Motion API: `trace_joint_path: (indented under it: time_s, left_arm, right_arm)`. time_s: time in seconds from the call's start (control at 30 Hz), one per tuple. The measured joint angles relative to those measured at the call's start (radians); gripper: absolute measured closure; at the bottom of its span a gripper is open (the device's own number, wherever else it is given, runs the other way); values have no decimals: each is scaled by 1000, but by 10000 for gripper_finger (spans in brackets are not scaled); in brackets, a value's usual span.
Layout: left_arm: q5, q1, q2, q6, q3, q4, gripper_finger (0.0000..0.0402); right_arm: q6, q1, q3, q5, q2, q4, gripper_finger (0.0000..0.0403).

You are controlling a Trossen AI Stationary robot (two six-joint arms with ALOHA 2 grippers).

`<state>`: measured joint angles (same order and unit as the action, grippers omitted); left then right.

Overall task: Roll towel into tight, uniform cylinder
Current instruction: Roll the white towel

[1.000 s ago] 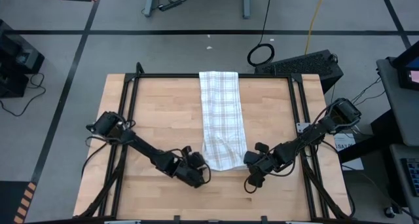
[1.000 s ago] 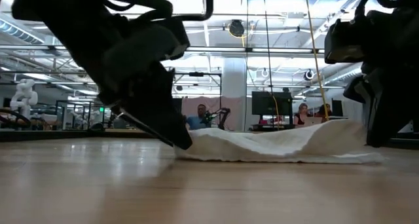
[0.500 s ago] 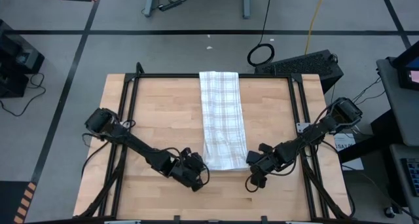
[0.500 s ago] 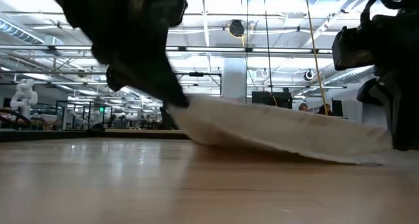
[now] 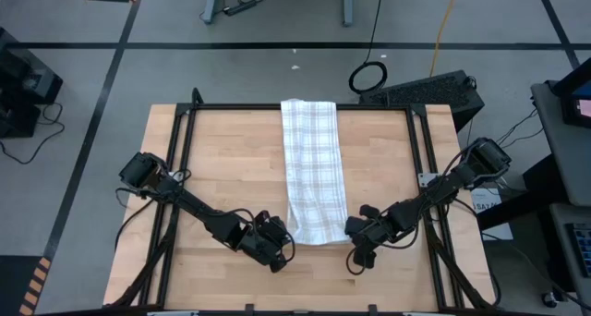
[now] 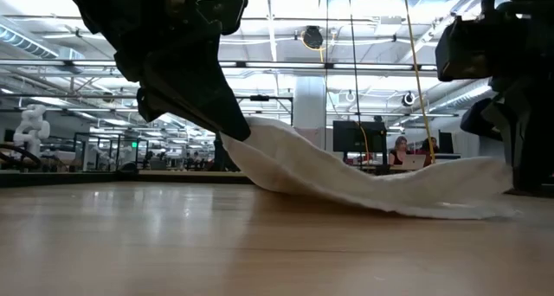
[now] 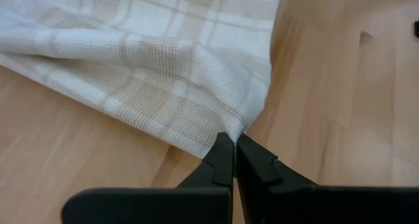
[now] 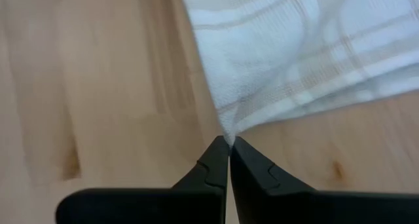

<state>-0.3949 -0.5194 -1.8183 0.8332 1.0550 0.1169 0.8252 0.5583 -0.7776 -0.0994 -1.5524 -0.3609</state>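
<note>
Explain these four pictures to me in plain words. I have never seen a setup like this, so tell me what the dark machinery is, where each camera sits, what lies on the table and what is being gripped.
The dark machinery is two robot arms working at a wooden table. One picture looks straight down from above, one looks level across the tabletop, and two come from cameras on the arms' wrists. On the table lies a long white checked towel, folded into a strip. The left gripper is shut on the towel's near corner on its side, lifting it off the wood, as the low view shows. The right gripper is shut on the opposite near corner. Each wrist view shows that arm's two fingers pinched together on cloth.
</note>
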Motion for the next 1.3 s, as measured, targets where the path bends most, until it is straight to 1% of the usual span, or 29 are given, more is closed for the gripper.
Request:
trace_joint_path:
  time_s: [0.1,0.17,0.27,0.33,0.47,0.57,0.63,0.7,0.77,0.83,0.87,0.93,0.97,1.03,1.1,1.17,1.2,1.23,1.3]
  left_arm:
    - [2,-1,0,0,0,-1,394]
    - [2,-4,0,0,0,-3,387]
    - [8,-14,0,0,0,-3,360]
    - [10,-23,0,0,0,-4,336]
    - [30,-34,0,49,0,24,287]
    - [88,-34,0,111,0,81,254]
    - [144,-33,10,163,0,147,242]
    - [182,-33,32,204,0,197,238]
    - [186,-34,71,206,0,223,236]
    - [164,-26,115,206,0,232,236]
    - [144,-17,133,206,0,233,236]
    - [87,6,166,206,0,245,236]
    - [58,22,175,208,0,245,236]
    - [33,61,181,209,2,234,236]
    - [35,106,177,208,0,247,236]
    - [54,156,166,216,0,240,236]
    - [65,179,163,225,0,243,236]
    - [78,201,162,232,-1,249,236]
    - [97,235,163,253,-1,241,236]
  right_arm:
    - [-22,0,0,0,0,16,397]
    - [-32,0,0,0,0,32,390]
    - [-21,0,0,4,0,30,371]
    - [-13,0,0,31,0,29,355]
    - [5,0,0,116,0,27,323]
    - [39,0,0,197,0,16,303]
    - [88,0,0,246,9,-8,292]
    - [148,0,1,285,39,-17,285]
    - [224,0,1,282,89,-17,282]
    - [304,-15,0,232,150,-21,282]
    - [348,-32,0,187,184,-32,283]
    - [426,-87,0,103,243,-68,285]
    - [456,-124,0,78,267,-94,285]
    - [477,-214,0,53,301,-159,286]
    - [486,-330,0,51,307,-181,286]
    - [550,-451,1,68,301,-210,286]
    - [563,-512,1,93,289,-206,286]
    - [543,-572,1,130,275,-185,286]
    - [448,-668,1,203,245,-174,286]
